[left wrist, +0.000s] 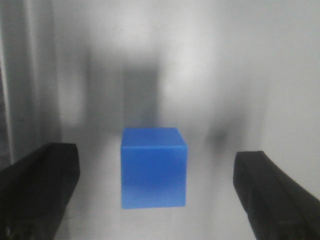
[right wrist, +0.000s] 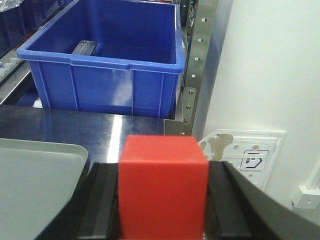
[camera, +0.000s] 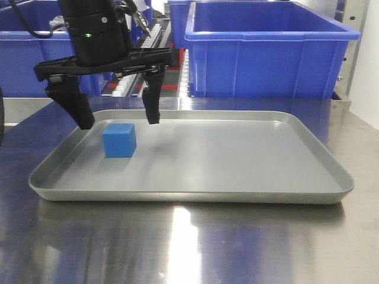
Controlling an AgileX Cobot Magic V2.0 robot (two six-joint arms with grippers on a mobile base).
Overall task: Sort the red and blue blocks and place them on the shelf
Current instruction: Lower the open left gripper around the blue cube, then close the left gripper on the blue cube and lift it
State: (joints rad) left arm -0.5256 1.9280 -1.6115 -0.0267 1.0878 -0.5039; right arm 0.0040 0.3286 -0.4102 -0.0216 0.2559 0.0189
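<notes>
- My left pincer (camera: 119,122) stands wide apart over the blue block (camera: 119,140), one finger to each side. From the front its tips hang about level with the block's top, and neither touches it.
- The blue block sits flat on the floor of the grey tray (camera: 195,198), near the back left corner. The tray lies on the steel desk (camera: 177,248), in front of the shelf (camera: 184,71).
- In my left wrist view the block is centred between the two dark fingers, with a clear gap on both sides, so I judge the line-up good and the grasp not yet made.
- My right pincer (right wrist: 163,210) is clamped on the red block (right wrist: 162,187), a finger pressed to each side face. It holds the block in the air past the tray's right corner, facing a large blue bin (right wrist: 100,75) on the shelf.
- Neither block is on the shelf, so I count nothing as placed. The red one is picked up and the blue one is only approached.
- Left to do: lower and close on the blue block, lift it, carry both blocks to the shelf and set each in its own place. I cannot tell which spot is meant for which colour.
</notes>
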